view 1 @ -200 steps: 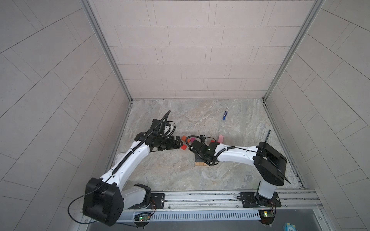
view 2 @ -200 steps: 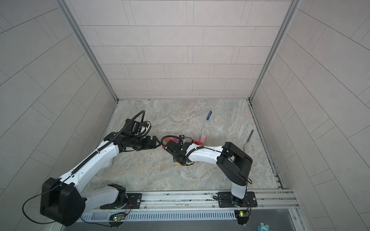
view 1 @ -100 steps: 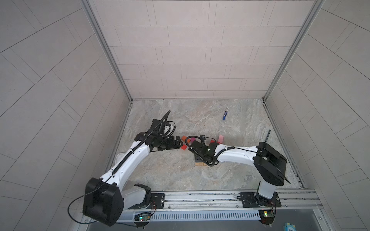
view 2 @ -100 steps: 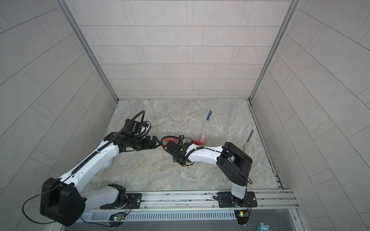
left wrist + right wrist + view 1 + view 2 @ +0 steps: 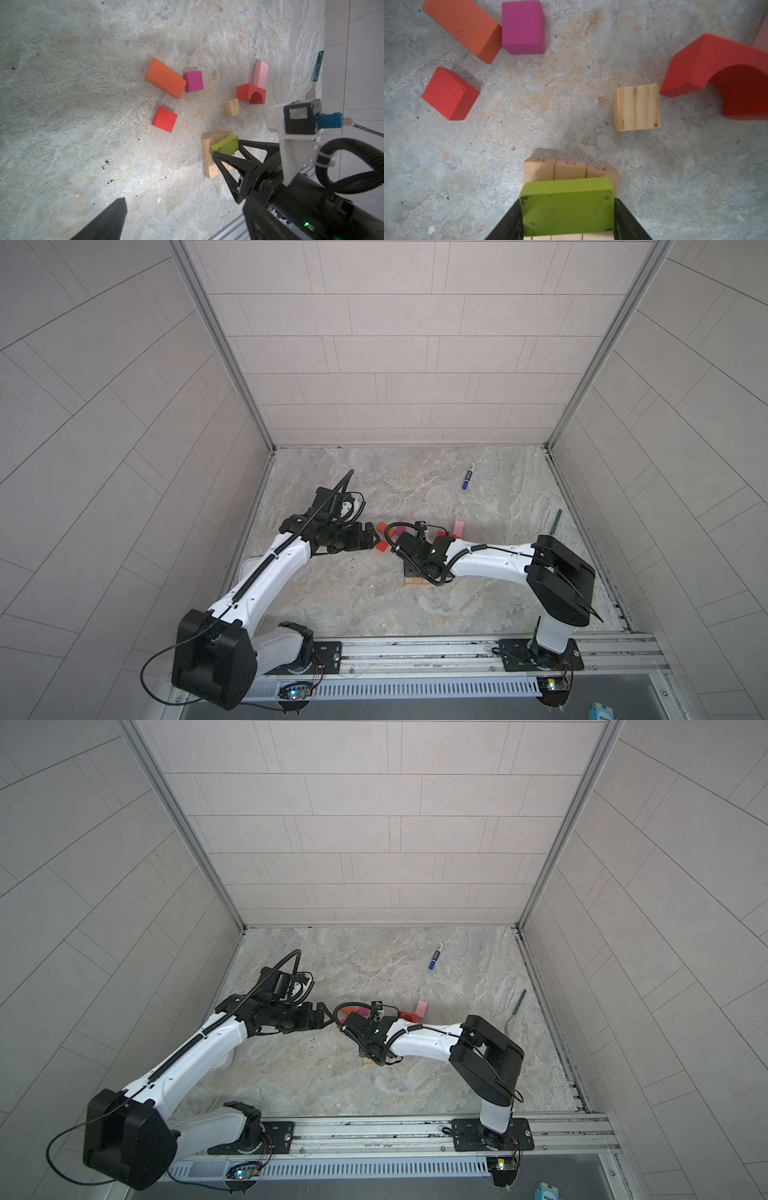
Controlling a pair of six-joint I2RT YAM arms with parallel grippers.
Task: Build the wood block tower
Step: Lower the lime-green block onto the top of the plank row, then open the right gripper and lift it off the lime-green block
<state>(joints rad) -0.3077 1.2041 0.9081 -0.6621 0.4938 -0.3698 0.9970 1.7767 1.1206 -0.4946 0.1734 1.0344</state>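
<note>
Three tan planks (image 5: pixel 569 169) lie side by side on the floor. A lime-green brick (image 5: pixel 568 205) sits crosswise on top of them, and my right gripper (image 5: pixel 567 201) is shut on its two ends. The left wrist view shows the same brick (image 5: pixel 225 144), planks (image 5: pixel 208 166) and right gripper (image 5: pixel 226 147). In both top views the arm hides the brick; only the plank ends (image 5: pixel 415 581) show. My left gripper (image 5: pixel 372 538) hangs open and empty beside the loose blocks, both fingers (image 5: pixel 112 222) showing.
Loose on the floor are an orange brick (image 5: pixel 165 78), magenta cube (image 5: pixel 193 81), red cube (image 5: pixel 164 119), small tan block (image 5: pixel 232 107), red arch (image 5: pixel 250 93) and pink brick (image 5: pixel 260 74). A blue marker (image 5: pixel 468 475) and a dark slim tool (image 5: pixel 556 521) lie toward the right wall.
</note>
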